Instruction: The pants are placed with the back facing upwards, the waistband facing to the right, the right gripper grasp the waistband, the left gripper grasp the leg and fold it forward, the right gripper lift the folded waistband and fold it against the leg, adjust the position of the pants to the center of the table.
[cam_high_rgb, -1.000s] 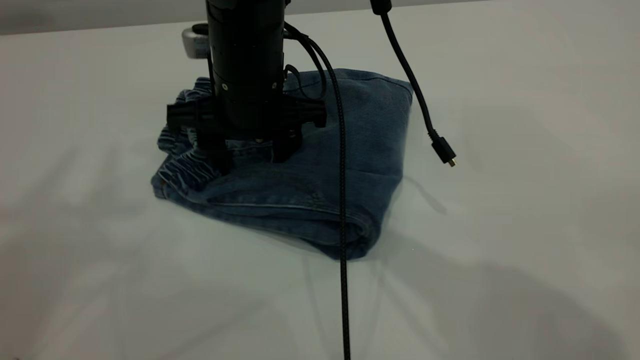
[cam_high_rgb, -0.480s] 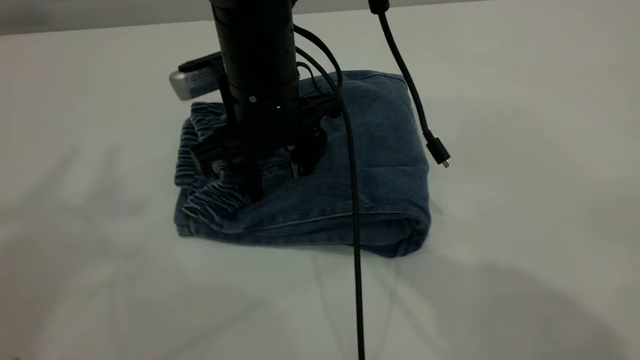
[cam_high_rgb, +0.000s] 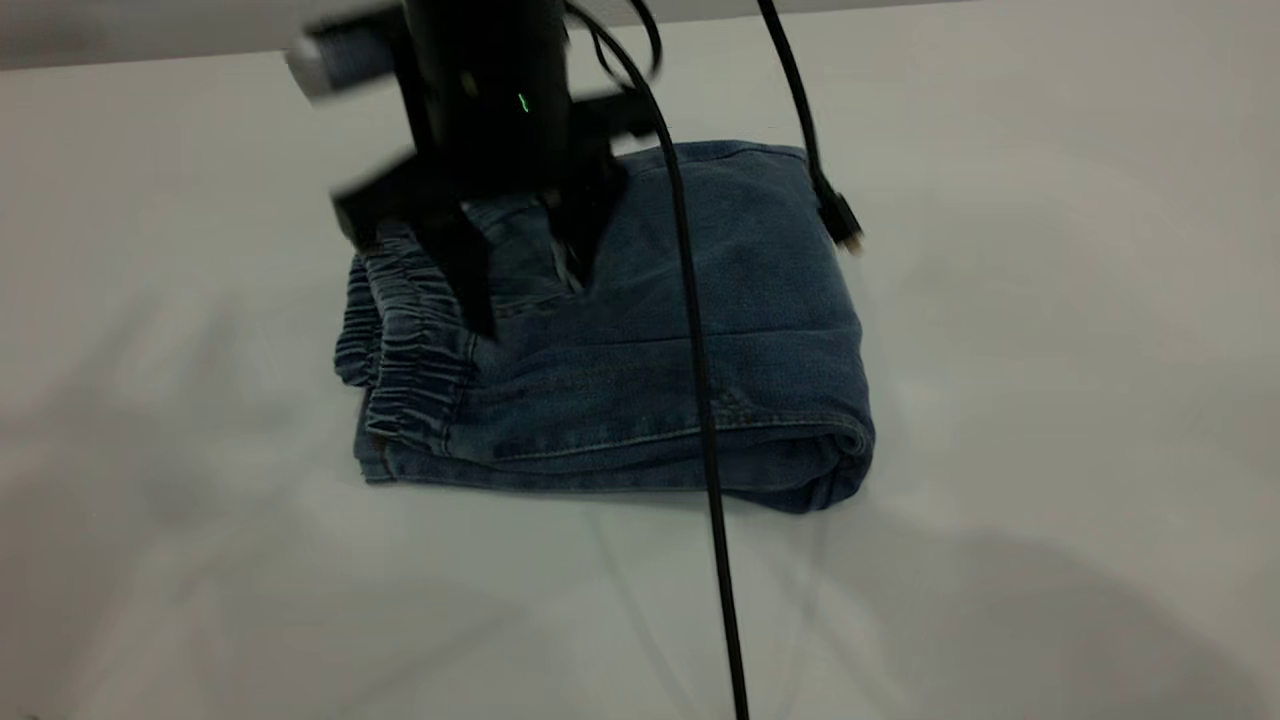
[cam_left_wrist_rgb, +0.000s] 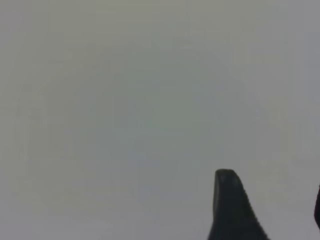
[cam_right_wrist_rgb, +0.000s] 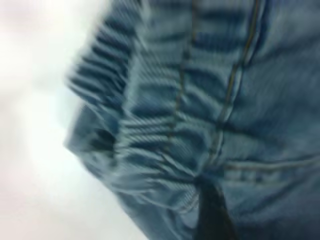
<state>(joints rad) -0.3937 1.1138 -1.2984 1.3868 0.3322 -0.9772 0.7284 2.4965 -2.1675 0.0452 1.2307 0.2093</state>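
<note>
Folded blue denim pants (cam_high_rgb: 640, 370) lie flat on the white table (cam_high_rgb: 1050, 400), their gathered elastic waistband (cam_high_rgb: 400, 340) at the left end of the bundle. My right gripper (cam_high_rgb: 528, 285) hangs just above the waistband end, open, with nothing between its fingers and clear of the cloth. In the right wrist view the ruffled waistband (cam_right_wrist_rgb: 150, 115) crosses the middle, with white table at the left, with one dark fingertip (cam_right_wrist_rgb: 212, 212) over it. My left gripper (cam_left_wrist_rgb: 272, 212) is part open, raised high and pointing sideways, away from the pants, and does not appear in the exterior view.
A black braided cable (cam_high_rgb: 700, 350) hangs from the right arm across the pants down to the front edge. A second cable with a loose plug (cam_high_rgb: 840, 220) dangles over the pants' far right corner. White tabletop surrounds the bundle.
The right gripper, earlier pressed on the waistband, dragged and turned the bundle to the right, then rose off it. The pants now lie flatter and squarer.
</note>
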